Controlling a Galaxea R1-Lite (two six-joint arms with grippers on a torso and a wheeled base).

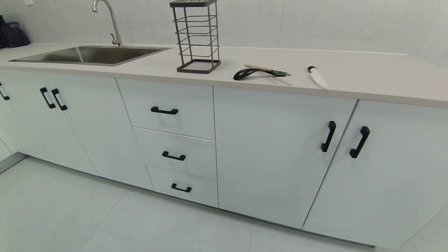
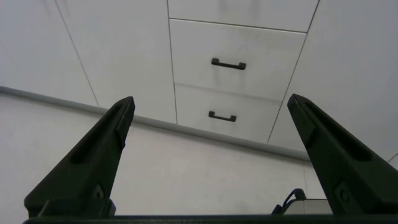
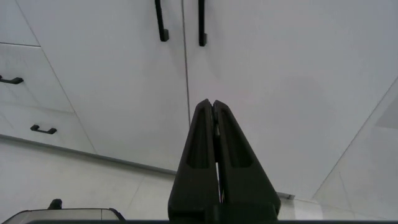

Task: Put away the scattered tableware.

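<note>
On the pale countertop (image 1: 350, 63) lie a black spoon (image 1: 249, 73), a wooden chopstick with a green end (image 1: 268, 70) across its handle, and a white utensil with a black band near one end further right. A black wire utensil rack (image 1: 197, 35) stands upright left of them. My left gripper (image 2: 211, 112) is open, low down and facing the lower drawers (image 2: 229, 62). My right gripper (image 3: 213, 109) is shut on nothing, facing the cabinet doors (image 3: 180, 74).
A steel sink (image 1: 91, 54) with a curved tap (image 1: 108, 21) sits at the counter's left. Below the counter are white cabinets: a stack of three drawers (image 1: 171, 154) in the middle and doors with black handles (image 1: 344, 138) on both sides. Tiled floor (image 1: 105, 220) lies in front.
</note>
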